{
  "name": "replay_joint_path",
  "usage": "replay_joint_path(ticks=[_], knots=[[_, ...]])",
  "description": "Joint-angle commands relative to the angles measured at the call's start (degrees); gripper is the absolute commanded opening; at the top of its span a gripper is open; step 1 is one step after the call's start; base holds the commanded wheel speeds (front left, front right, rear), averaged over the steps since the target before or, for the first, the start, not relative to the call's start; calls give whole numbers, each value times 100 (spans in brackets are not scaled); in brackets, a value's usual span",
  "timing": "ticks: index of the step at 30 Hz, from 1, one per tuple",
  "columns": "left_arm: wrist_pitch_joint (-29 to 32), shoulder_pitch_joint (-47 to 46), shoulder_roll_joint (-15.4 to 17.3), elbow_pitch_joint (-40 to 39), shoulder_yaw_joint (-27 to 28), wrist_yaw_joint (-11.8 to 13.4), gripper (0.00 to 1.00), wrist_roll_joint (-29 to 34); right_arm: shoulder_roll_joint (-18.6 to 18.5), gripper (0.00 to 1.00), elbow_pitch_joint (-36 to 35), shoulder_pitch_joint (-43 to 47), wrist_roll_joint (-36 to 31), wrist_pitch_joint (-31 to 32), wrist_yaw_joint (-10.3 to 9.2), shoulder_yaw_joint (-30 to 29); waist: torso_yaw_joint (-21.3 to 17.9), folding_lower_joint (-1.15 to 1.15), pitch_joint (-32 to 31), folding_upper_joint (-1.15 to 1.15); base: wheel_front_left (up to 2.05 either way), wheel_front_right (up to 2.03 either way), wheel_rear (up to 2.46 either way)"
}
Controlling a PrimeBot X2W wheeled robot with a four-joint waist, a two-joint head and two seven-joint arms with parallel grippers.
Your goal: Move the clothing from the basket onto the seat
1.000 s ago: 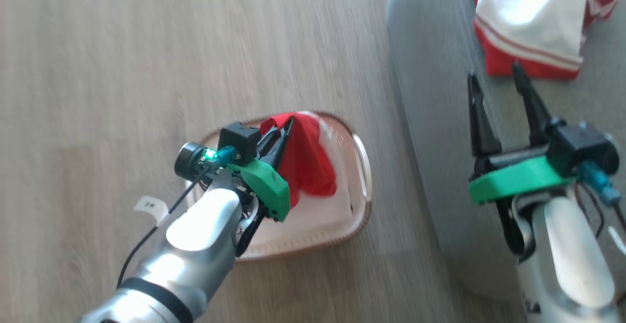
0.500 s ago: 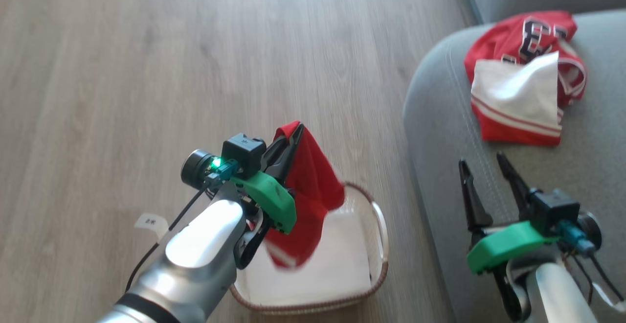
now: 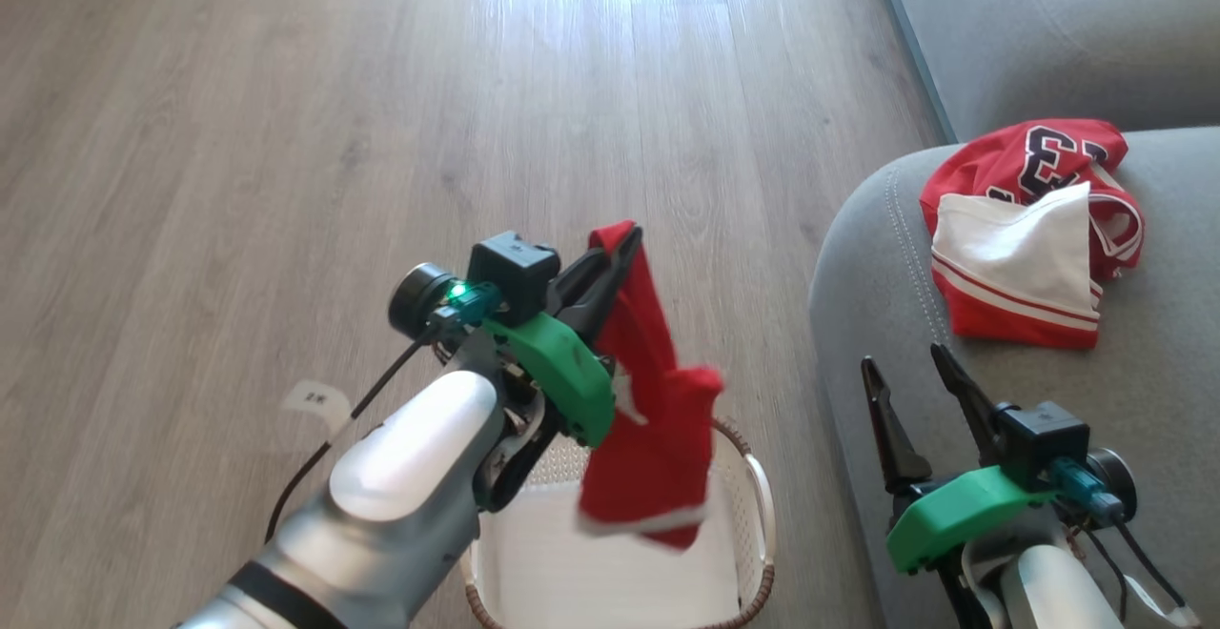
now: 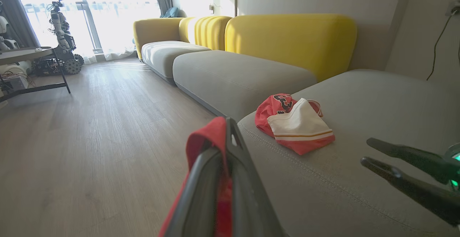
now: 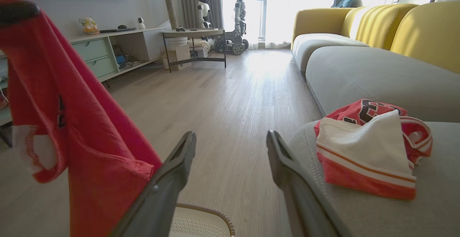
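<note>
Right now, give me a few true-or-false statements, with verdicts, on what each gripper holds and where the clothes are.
1. The left gripper is shut on a red garment. True.
2. The right gripper holds clothing too. False: it is open and empty.
3. A second garment, red and white, lies on the seat. True.
4. The red garment lies folded in the basket. False: it hangs from the left gripper, over the basket.
</note>
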Motion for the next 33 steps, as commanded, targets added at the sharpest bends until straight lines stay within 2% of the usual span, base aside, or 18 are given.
replay_joint_path(ticks=[1, 10, 16, 24, 29, 33], knots=[[28, -387, 156, -269, 173, 39, 0, -38, 6, 100, -130, -111, 32, 11, -2, 172, 26, 0, -33, 0, 0, 0, 0], [190, -663, 77, -779, 110, 64, 0, -6, 6, 100, 275, -447, -141, 64, -2, 628, 118, 0, -114, 0, 0, 0, 0], [189, -809, -41, -859, 74, 104, 0, 0, 6, 100, 836, -963, -324, 40, -2, 1069, 155, 0, -99, 0, 0, 0, 0], [132, -920, -123, -909, 10, 76, 0, -11, -8, 100, 1662, -1704, -120, -61, -2, 1962, 229, 0, -73, 0, 0, 0, 0], [110, -940, -136, -918, -25, 69, 0, -17, -118, 100, 2082, -2170, 249, -123, -2, 2562, 278, 0, -80, 0, 0, 0, 0], [100, -947, -139, -925, -40, 69, 0, -22, -176, 100, 2278, -2396, 436, -161, -2, 2829, 295, 0, -77, 0, 0, 0, 0]])
